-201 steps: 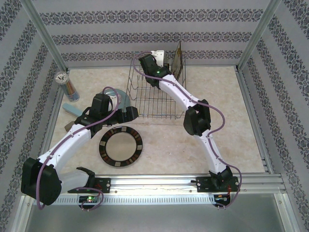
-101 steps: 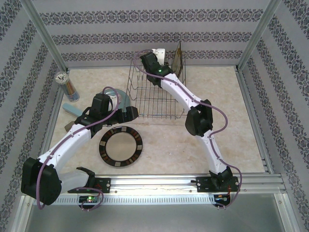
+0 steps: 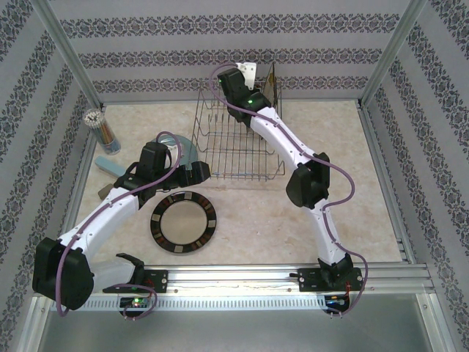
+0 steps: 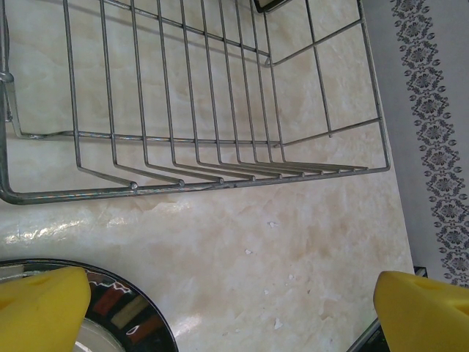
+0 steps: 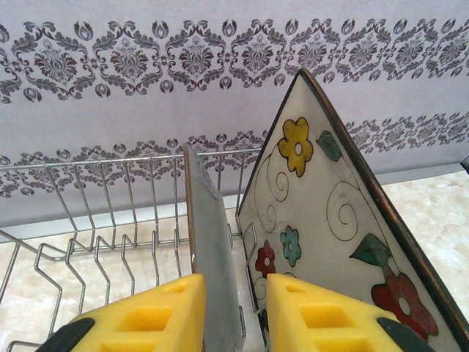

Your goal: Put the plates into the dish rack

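Note:
The wire dish rack [image 3: 238, 176] stands at the back centre. My right gripper [image 3: 236, 92] hovers over its far end. Its fingers [image 5: 234, 315] are open around the upright grey plate [image 5: 212, 249]: the plate rests against the left pad, with a gap to the right pad. The square floral plate [image 5: 330, 213] leans in the rack just right of it, also visible from above [image 3: 270, 88]. My left gripper [image 3: 198, 172] is wide open with nothing in it [image 4: 231, 315], between the rack's front rail [image 4: 190, 185] and the dark-brown-rimmed plate [image 3: 183, 222]. The light-blue plate [image 3: 187, 150] lies partly under the left arm.
A cup of coloured pencils [image 3: 99, 125] stands at the left wall, with a flat teal and tan item [image 3: 110, 169] near it. Patterned walls and aluminium posts enclose the table. Bare tabletop [image 3: 352, 191] lies right of the rack.
My right gripper went from shut to open, rose straight up, and let go of the grey plate standing in the rack. The left arm has not moved.

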